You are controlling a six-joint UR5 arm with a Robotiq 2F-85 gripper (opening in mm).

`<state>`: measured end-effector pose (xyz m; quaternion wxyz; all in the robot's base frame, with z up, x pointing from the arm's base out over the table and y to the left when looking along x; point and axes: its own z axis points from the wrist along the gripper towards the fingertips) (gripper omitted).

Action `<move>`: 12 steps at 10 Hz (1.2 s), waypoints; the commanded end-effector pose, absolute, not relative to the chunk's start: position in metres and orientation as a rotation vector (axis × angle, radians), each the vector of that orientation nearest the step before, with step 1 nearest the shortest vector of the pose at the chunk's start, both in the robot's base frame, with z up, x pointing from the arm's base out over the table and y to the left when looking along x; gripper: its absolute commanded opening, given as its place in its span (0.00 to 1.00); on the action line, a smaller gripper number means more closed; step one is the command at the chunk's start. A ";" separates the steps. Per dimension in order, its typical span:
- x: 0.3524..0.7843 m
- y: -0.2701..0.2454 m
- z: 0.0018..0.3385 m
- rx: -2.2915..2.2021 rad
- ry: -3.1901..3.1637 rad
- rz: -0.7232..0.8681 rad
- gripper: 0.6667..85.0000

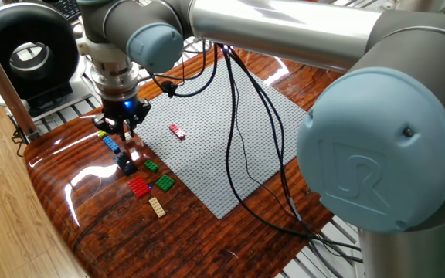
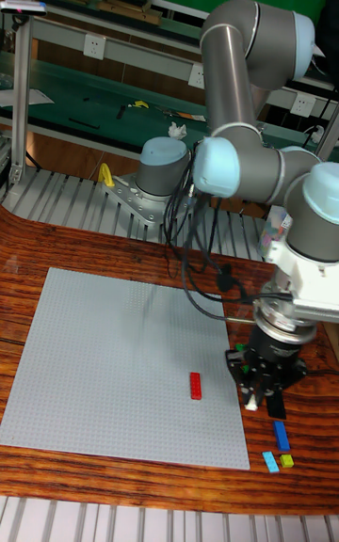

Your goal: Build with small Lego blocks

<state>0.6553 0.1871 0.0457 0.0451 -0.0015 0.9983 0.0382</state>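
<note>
Gripper [image 1: 123,131], fingers shut on a white brick, hovers over the small Lego blocks [image 1: 134,171] clustered off the baseplate [image 1: 222,147] edge near the tabletop's corner; off-centre descent could scatter them.

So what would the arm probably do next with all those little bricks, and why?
Probably carry the white brick to the baseplate. The gripper hangs just above the loose bricks on the wooden table, over the blue brick, and a white brick shows between its fingers. They are shut on it. Only one red brick sits on the grey baseplate, so another piece seems needed.
</note>
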 end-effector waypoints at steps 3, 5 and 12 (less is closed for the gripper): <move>0.641 0.159 0.048 -0.006 3.061 0.154 0.01; 0.643 0.142 0.048 0.048 3.058 0.078 0.01; 0.622 0.098 0.047 0.043 3.092 0.102 0.01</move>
